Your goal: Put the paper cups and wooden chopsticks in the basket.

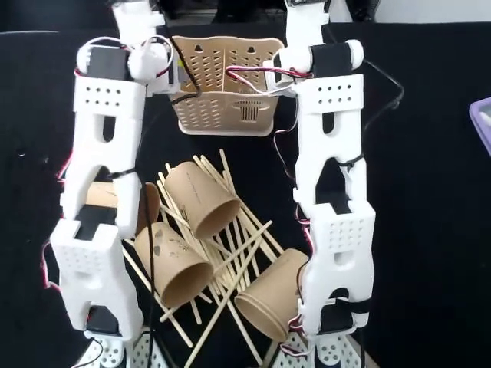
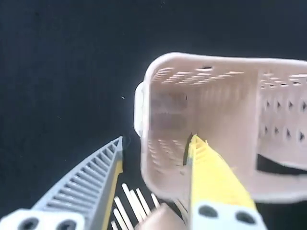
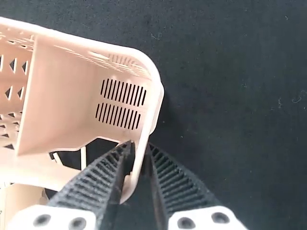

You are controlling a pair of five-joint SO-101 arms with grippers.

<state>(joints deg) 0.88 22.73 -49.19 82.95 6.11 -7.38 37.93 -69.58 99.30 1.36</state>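
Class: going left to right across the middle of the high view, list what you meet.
Left arm → paper cups lying on wooden chopsticks → right arm → purple object at the edge.

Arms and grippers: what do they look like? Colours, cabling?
Left arm and right arm: white links with perforated panels, black servos, red, white and black cables. Left gripper: one grey ribbed finger, one yellow. Right gripper: black ribbed fingers on white bases.

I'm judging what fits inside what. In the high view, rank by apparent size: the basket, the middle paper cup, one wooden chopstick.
1. basket
2. middle paper cup
3. chopstick: longer than the cup but far thinner, so smallest by area.
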